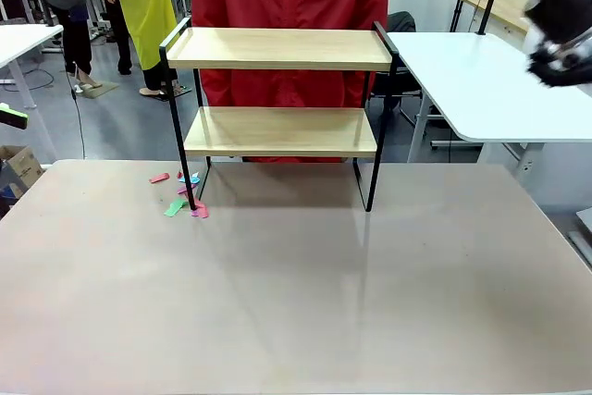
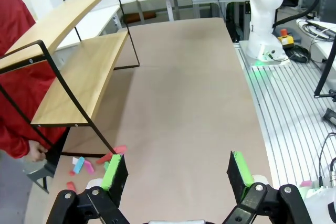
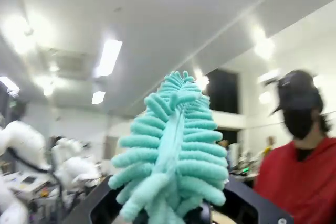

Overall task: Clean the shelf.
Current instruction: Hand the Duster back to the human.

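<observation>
On the near part of the desk (image 1: 296, 302) nothing is placed. In the left wrist view the left end effector (image 2: 176, 171) is seen wide open above the desk, with its green pads (image 2: 111, 174) well apart and nothing held between them. A little farther, some small coloured scraps (image 1: 185, 196) in pink, green and blue are scattered on the desk, just beside the front left leg of the shelf. The shelf (image 1: 282, 90) is standing upright at the far middle of the desk, and both its wooden boards are bare. Behind it a person in a red coat (image 1: 291, 6) is seen. The right end effector (image 1: 560, 20) is raised at the upper right, closed on a teal fluffy duster (image 3: 170, 150).
</observation>
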Action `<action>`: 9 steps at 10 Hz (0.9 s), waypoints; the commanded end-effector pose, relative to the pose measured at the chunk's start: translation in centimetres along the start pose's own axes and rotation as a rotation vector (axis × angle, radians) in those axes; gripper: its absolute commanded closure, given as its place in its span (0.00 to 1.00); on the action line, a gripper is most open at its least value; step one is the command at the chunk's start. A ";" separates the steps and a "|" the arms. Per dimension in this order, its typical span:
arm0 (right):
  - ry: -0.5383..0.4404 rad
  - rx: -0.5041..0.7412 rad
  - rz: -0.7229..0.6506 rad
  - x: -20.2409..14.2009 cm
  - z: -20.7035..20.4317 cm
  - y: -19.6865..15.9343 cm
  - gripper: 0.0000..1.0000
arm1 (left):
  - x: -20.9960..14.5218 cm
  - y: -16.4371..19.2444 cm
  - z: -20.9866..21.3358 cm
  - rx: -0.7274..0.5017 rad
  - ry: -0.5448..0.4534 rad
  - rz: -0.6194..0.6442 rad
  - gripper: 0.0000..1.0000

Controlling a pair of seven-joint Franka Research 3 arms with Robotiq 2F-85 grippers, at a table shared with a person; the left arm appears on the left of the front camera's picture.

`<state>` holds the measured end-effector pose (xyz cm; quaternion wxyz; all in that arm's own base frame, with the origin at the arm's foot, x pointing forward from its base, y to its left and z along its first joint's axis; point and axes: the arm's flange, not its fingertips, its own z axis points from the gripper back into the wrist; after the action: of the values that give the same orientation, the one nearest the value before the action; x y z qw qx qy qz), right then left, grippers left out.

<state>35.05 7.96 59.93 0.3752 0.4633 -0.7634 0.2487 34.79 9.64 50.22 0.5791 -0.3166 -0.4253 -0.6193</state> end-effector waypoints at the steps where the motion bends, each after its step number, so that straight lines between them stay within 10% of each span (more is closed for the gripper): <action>1: -0.045 -0.199 0.138 0.2 5.4 3.7 0.84 | 0.1 0.1 0.1 0.006 -0.025 -0.011 0.00; 9: 0.137 -0.731 0.224 2.2 13.0 -0.9 0.84 | 0.1 0.1 0.1 0.006 -0.025 -0.011 0.00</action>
<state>33.00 -6.58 57.94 0.5322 0.2202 -0.8164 0.0407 34.79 9.65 50.23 0.5794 -0.3165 -0.4250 -0.6193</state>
